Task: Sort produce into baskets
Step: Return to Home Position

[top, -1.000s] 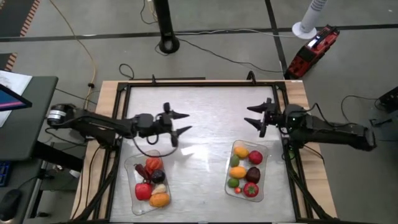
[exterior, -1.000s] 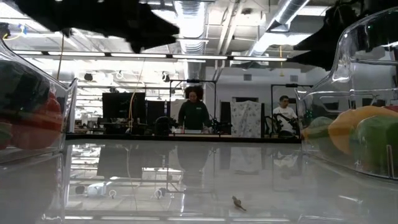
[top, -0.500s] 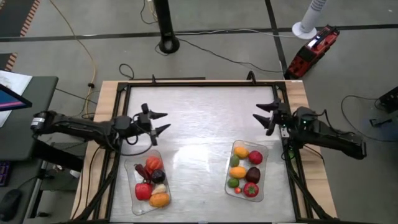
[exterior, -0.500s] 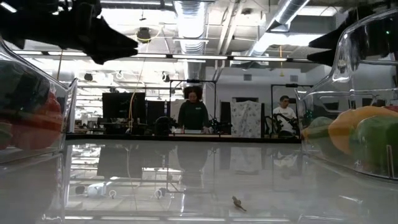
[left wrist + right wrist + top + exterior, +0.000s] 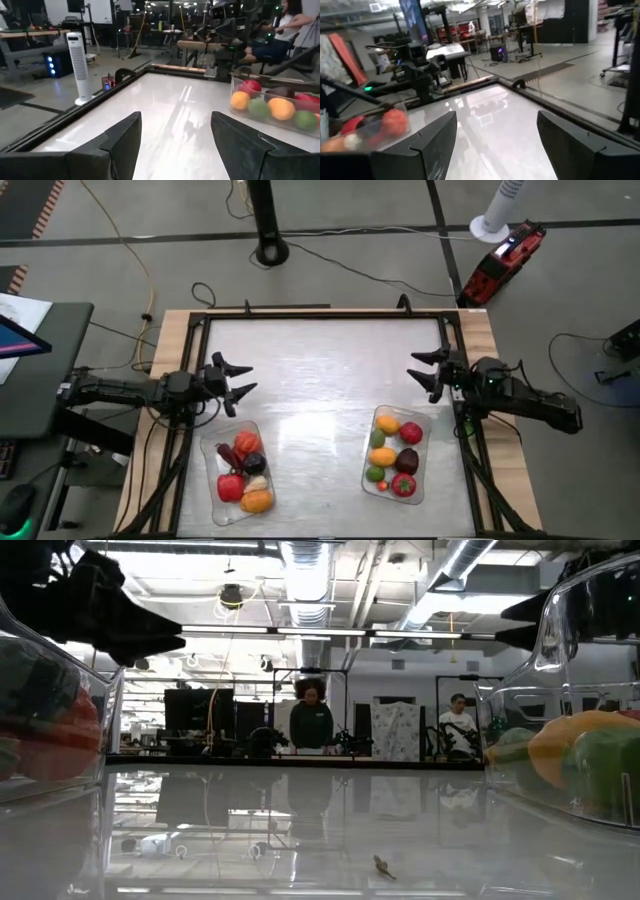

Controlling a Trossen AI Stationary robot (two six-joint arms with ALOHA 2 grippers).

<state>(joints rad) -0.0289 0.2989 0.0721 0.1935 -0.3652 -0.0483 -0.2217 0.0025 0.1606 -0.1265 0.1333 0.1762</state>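
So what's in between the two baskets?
Just bare shiny table between the left basket and right basket, seen from the high view. The low view shows one tiny scrap lying there.

This is a robotics lab in an open industrial hall, with bare ducts (image 5: 310, 562) and strip lights (image 5: 300, 632) under the ceiling. Cables (image 5: 146, 280) trail over the concrete floor (image 5: 350, 220) around the framed surface (image 5: 330, 360). Beyond its far edge, people (image 5: 311, 720) are at benches with monitors (image 5: 195, 708), and a white tower fan (image 5: 80, 65) stands on the floor.
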